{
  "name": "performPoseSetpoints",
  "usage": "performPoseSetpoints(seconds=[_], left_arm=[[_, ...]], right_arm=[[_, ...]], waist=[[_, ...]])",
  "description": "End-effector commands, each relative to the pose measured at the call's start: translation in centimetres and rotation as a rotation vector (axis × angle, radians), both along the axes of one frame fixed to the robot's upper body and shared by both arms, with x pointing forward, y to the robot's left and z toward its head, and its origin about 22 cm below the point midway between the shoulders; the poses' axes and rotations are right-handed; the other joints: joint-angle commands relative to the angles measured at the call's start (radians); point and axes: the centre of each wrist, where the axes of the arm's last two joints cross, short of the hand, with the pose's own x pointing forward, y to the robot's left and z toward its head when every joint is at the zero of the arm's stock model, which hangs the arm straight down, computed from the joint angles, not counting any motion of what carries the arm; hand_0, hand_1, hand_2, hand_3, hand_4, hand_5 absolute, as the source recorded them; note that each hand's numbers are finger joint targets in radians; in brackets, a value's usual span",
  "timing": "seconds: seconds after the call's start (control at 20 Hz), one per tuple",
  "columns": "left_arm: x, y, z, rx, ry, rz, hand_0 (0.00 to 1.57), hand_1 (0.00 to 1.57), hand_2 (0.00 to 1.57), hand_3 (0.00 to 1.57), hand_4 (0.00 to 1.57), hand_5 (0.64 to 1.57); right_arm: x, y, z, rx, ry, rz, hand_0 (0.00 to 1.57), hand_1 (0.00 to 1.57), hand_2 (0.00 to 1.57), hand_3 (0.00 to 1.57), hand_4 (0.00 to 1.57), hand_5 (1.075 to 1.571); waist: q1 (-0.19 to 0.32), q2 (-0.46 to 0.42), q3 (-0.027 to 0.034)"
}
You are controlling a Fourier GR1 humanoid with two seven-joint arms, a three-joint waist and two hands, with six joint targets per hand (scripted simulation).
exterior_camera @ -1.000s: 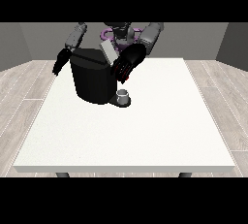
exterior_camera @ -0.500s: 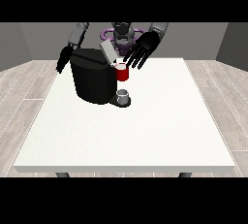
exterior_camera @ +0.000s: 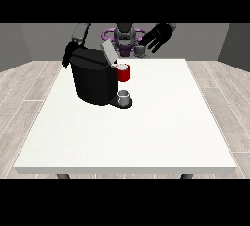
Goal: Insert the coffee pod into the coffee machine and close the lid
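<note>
The black coffee machine (exterior_camera: 95, 80) stands on the white table (exterior_camera: 146, 132) at the far left. Its grey lid (exterior_camera: 108, 53) is tilted up. A red thing at the machine (exterior_camera: 123, 72) sits at the machine's front top. Below it, a grey thing (exterior_camera: 124, 95) rests on the machine's base. The hand at the view's right (exterior_camera: 157, 36) is open with fingers spread, raised above the table's far edge, up and to the right of the machine and touching nothing. The hand at the view's left (exterior_camera: 68, 56) is partly hidden behind the machine's far left corner.
The robot's torso (exterior_camera: 125, 36) is behind the table's far edge. Grey walls and a wood floor surround the table.
The hand at the view's right has lifted off the machine's front and drawn up and to the right, its fingers spreading. The hand at the view's left has moved up and to the right, toward the machine.
</note>
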Motion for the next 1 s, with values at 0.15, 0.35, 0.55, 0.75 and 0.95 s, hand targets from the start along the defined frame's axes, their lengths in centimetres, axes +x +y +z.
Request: performPoseSetpoints(seconds=[0.15,0.35,0.55,0.75,0.95], left_arm=[[-5.3,-0.3,-12.7,-0.498,0.289,0.084,0.00,0.00,0.00,0.00,0.27,1.571],[-8.2,0.6,-16.5,-0.508,0.405,0.081,0.00,0.00,0.00,0.00,0.39,1.571],[-9.6,0.8,-18.0,-0.501,0.469,0.135,0.00,0.00,0.00,0.00,0.39,1.571],[-10.1,2.6,-17.9,-0.533,0.444,0.162,0.00,0.00,0.00,0.00,0.40,1.571],[-11.8,2.3,-18.9,-0.548,0.472,0.157,0.00,0.00,0.00,0.00,0.43,1.571]], right_arm=[[-4.9,-2.0,-4.1,0.009,0.138,-0.081,0.00,0.00,0.00,0.00,0.00,1.571],[-3.9,-1.5,-2.6,0.044,0.053,-0.028,0.00,0.00,0.00,0.00,0.00,1.571],[-1.8,-0.4,0.4,0.089,0.024,0.088,0.00,0.00,0.00,0.00,0.00,1.571],[-1.0,0.2,2.1,0.049,-0.090,0.181,0.00,0.00,0.00,0.00,0.06,1.571],[-0.1,-0.3,4.1,-0.011,-0.088,0.252,0.00,0.00,0.00,0.00,0.25,1.571]], waist=[[0.119,-0.219,0.0004],[0.169,-0.301,0.0013],[0.172,-0.353,0.0013],[0.191,-0.324,0.0016],[0.200,-0.322,0.0015]])
